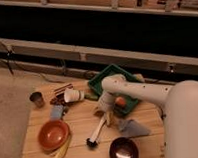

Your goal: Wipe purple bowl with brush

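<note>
The gripper (106, 114) was seen lowered to the table (79, 122) just below the middle of the frame, at the upper end of the brush (97, 131). It was partly open, but whether anything was held in it could not be told. The brush was laid flat and slanted, its pale handle running down and to the left from the gripper and its small black head ending near the lower middle of the frame. The purple bowl (123, 150) was set upright at the bottom edge, just right of the brush head and apart from it. An orange bowl (53, 134) was placed at the lower left, with a yellow stick (62, 150) beside it. A green tray (106, 75) was found behind the arm.

The brush was judged to be light and stiff, with a smooth, slim handle that could roll or slip. It would best be taken near the upper half of the handle, across its width, so that the bristles are left free. The bowl was judged to be glossy, light and easily pushed, so gentle pressure would be called for.
</note>
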{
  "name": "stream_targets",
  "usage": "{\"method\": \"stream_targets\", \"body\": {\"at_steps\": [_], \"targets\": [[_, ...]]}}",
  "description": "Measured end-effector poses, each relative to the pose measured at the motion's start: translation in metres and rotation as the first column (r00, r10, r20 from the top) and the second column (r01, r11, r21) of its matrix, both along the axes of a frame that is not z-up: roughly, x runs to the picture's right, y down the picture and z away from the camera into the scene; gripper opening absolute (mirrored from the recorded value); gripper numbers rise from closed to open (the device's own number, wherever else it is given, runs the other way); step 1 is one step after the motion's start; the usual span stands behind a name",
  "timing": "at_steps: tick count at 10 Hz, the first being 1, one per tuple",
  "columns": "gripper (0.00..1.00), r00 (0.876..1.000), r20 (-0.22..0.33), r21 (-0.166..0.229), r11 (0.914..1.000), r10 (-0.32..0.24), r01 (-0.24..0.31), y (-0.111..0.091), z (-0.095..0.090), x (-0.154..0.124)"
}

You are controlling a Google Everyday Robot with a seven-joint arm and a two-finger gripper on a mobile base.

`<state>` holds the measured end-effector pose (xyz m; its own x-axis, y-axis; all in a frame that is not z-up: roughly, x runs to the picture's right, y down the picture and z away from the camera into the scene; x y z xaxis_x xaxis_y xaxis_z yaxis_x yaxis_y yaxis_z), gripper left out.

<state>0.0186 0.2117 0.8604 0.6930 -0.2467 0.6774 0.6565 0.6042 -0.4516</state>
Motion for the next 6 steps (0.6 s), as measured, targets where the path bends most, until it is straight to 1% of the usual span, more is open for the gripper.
{"method": "stream_targets", "body": {"at_steps": [1,3,4,6], "targets": [[0.2,1.0,0.002,-0.001,1.0,-0.004,0.004,-0.0008,-0.0014,-0.0005],[0.03,1.0,0.002,0.003,1.0,-0.005,0.005,-0.0027,-0.0013,-0.0005],[0.0,1.0,0.001,0.003,1.0,-0.007,0.007,-0.0026,-0.0013,0.0002],[0.0,1.0,-0.011,0.019,0.9996,-0.021,0.021,-0.0032,-0.0062,0.0019]]}}
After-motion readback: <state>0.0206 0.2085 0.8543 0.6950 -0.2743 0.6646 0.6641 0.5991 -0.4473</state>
